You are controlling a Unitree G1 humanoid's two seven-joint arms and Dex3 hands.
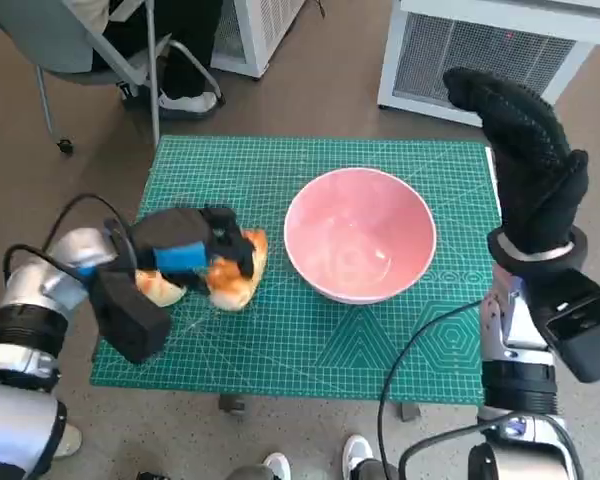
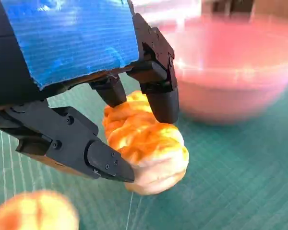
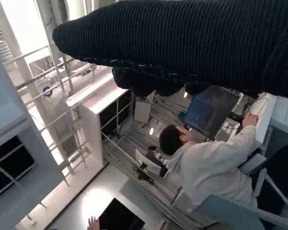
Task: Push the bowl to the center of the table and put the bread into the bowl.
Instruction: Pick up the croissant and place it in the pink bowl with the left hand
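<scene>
Left hand grasped the bread beside the bowl.

At the left of the head view, the black left hand with blue tape over its back (image 1: 195, 252) was clamped around a golden-orange braided bread roll (image 1: 238, 272) just above the green gridded cutting mat (image 1: 380, 345); the left wrist view showed its black fingers (image 2: 161, 93) pressed on both sides of the roll (image 2: 149, 148). The glossy pink round bowl (image 1: 360, 235) sat near the frame's centre, just beside the roll. A second orange piece (image 1: 160, 289) lay beneath the hand. At upper right, the black knitted right hand (image 1: 525, 150) was raised, released, grasping nothing. A seated person in a pale top (image 3: 206, 165) showed in the right wrist view.
</scene>
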